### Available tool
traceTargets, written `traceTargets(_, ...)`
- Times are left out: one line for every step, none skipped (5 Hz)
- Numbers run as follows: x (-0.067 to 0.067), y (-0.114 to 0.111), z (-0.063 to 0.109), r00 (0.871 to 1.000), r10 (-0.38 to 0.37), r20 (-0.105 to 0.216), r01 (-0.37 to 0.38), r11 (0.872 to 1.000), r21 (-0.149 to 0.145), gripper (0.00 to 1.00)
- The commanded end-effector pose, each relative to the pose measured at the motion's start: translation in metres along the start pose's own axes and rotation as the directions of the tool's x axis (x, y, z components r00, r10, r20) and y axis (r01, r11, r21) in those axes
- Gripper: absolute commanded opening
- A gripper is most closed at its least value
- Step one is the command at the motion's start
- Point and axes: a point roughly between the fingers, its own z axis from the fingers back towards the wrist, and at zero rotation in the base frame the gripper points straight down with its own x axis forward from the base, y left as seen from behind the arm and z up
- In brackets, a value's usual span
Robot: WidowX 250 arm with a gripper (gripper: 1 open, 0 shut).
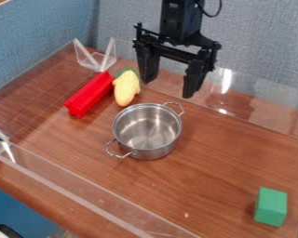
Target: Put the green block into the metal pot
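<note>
Fingers (171,85) spread wide, empty, at twelve o'clock of the metal pot (146,130). Green block (272,205), at five o'clock, probably light and rigid; pinch its flat opposite faces.

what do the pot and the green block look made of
Metal pot: looks like polished steel, shiny silver with bright reflections on its wall and rim. Green block: matte, uniform green with no glare, possibly painted wood or plastic; the view cannot settle which.
</note>
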Motion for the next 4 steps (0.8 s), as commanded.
traceTargets(0.001,-0.003,-0.007,1.000,-0.005,-0.017,0.005,1.000,-0.001,1.00)
traceTargets(0.003,-0.022,-0.023,0.999,-0.038,-0.030,0.038,0.999,-0.012,1.00)
traceTargets(0.008,-0.057,-0.039,0.996,-0.087,-0.023,0.087,0.996,-0.021,1.00)
traceTargets(0.015,-0.092,-0.058,0.992,-0.129,-0.015,0.129,0.991,-0.020,1.00)
